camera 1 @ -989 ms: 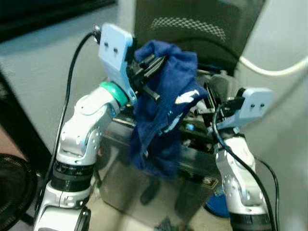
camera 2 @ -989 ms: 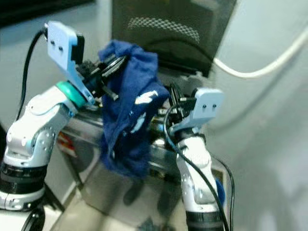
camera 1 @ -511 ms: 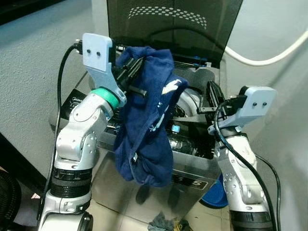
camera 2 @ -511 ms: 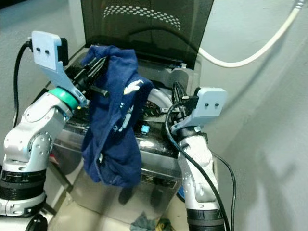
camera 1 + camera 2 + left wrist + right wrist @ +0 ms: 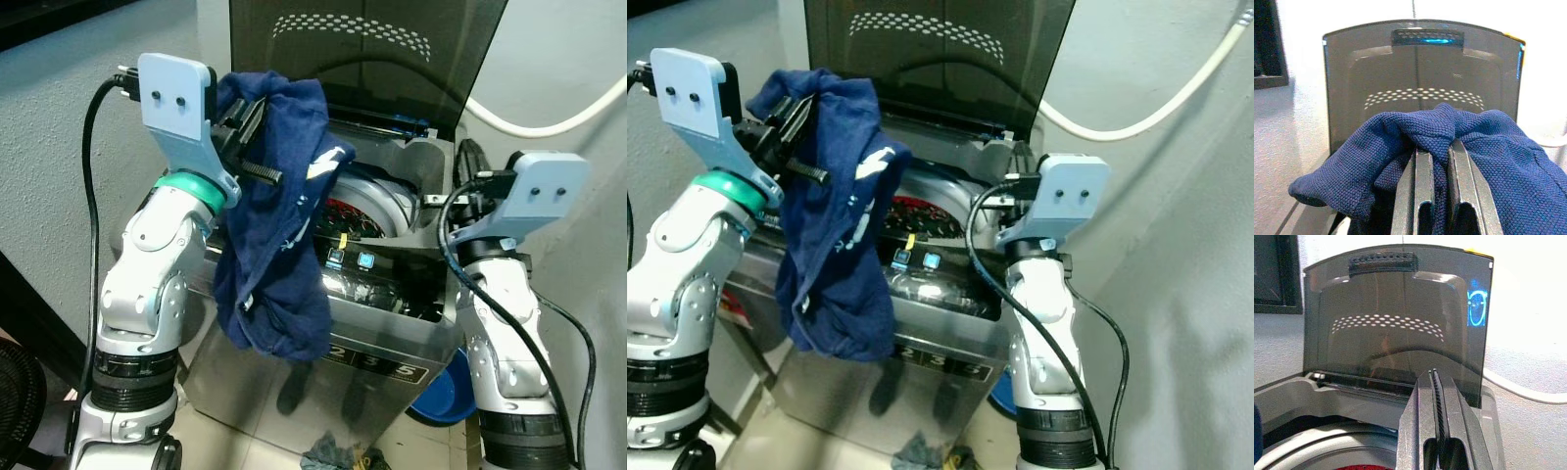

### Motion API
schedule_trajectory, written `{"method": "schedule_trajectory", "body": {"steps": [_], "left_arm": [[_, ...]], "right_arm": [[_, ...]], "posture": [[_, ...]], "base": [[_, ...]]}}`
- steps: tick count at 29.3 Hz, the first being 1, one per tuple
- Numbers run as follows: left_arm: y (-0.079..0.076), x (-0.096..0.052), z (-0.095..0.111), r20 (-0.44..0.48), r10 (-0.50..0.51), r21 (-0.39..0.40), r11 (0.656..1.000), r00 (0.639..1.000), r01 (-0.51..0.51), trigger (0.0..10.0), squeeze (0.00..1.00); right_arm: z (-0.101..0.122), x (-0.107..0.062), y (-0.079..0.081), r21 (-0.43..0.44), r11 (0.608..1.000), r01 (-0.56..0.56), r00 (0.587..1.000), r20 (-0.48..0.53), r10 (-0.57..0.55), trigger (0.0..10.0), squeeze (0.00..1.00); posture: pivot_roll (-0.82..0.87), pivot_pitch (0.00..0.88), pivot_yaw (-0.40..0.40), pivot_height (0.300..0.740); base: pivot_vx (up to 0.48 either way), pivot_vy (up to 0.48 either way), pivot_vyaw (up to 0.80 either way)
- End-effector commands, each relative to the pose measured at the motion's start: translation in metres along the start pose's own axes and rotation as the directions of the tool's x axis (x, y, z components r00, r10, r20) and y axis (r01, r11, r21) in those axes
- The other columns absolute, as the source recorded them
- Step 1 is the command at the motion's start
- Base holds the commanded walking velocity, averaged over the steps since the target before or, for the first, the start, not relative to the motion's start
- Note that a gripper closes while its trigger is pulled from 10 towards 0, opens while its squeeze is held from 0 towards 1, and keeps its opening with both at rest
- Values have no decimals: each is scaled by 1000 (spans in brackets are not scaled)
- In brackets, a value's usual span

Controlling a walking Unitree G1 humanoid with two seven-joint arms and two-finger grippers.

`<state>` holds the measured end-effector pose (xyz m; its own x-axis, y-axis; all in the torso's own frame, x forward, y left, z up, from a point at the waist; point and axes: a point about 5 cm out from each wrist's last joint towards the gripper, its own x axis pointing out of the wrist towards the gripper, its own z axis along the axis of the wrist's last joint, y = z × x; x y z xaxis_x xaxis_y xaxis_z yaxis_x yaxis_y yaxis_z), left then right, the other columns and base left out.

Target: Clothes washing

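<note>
The left gripper (image 5: 1434, 147) pinches a dark blue knit garment (image 5: 279, 245) (its bulk hangs below, outside the grey top-loading washing machine (image 5: 392, 323)); the right gripper (image 5: 1434, 382) is pressed together.

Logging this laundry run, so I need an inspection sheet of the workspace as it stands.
Surface: tiled floor.
Job's things: top-load washing machine, lid raised; navy garment hanging above its front edge.
Clutter: crumpled rag on the floor; blue basin beside the machine.
Grippers: left end effector clamped on the garment; right end effector shut, empty, at the machine's right edge.
Cables: black leads on both arms; white hose on the wall.
Surroundings: grey walls.
</note>
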<state>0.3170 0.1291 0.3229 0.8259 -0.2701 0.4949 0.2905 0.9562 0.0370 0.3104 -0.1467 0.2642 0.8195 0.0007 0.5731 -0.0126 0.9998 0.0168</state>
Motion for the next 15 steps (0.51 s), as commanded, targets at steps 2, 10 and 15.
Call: {"method": "schedule_trajectory", "body": {"steps": [2,10,15], "left_arm": [[3,-3,-2,-5,48,10,999,999,-48,10000,0],[4,-3,-4,-15,69,8,998,997,-69,10000,0],[5,-2,-5,-22,80,3,997,997,-80,10000,0]], "right_arm": [[-7,-3,3,9,1000,-9,1000,-28,10,10000,0],[-9,-4,2,6,1000,-1,999,-38,1,10000,0],[-9,-5,2,7,1000,-2,999,-41,3,10000,0]], "posture": [[88,17,-3,740],[82,18,-3,740],[81,16,-3,740]], "base": [[0,0,0],[0,0,0],[0,354,0]]}}
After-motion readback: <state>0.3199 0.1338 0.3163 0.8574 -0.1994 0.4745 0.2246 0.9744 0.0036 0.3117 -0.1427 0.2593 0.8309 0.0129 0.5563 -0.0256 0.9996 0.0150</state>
